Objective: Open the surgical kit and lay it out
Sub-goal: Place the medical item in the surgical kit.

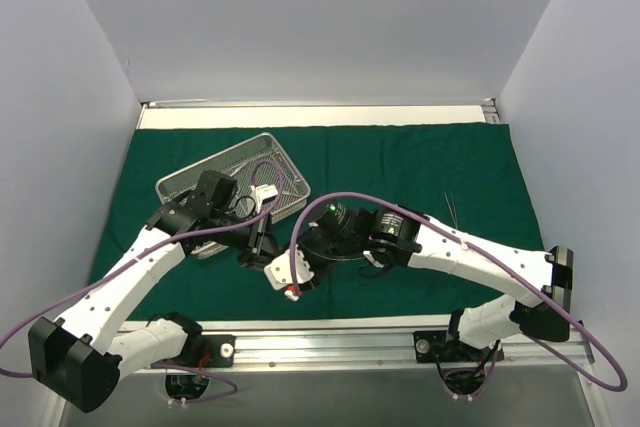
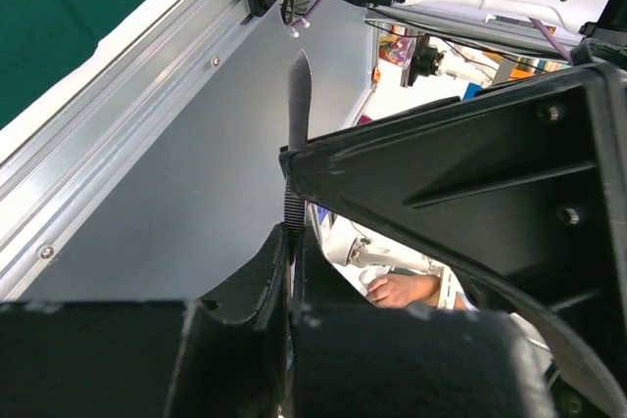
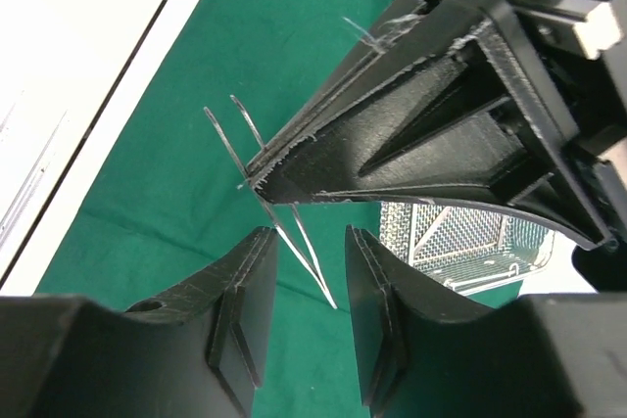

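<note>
My left end effector (image 2: 291, 232) is pressed together on a pair of tweezers (image 3: 299, 252), pinching them crosswise near the middle. In the left wrist view a ridged stretch of steel comes out of the grip and ends in a pointed tip above it. The rest of the tweezers is buried between the black fingers.

My right end effector (image 3: 312, 247) is spread. The thin lower legs of the tweezers hang in the gap between its fingers (image 3: 257, 281). I cannot tell whether either finger touches the steel.

From above, the two wrists overlap over the near middle of the green cloth (image 1: 420, 167), and the arms and cables block the grip itself. The cloth lies flat over the worktop beneath both end effectors.

The mesh tray (image 1: 190, 182) sits on the cloth beyond the left end effector and is partly covered by that arm. I cannot see whether it holds anything.

Well off to the right, past the right arm's wrist, a few thin steel pieces (image 1: 452, 209) lie on the cloth. They are too fine for me to identify.
</note>
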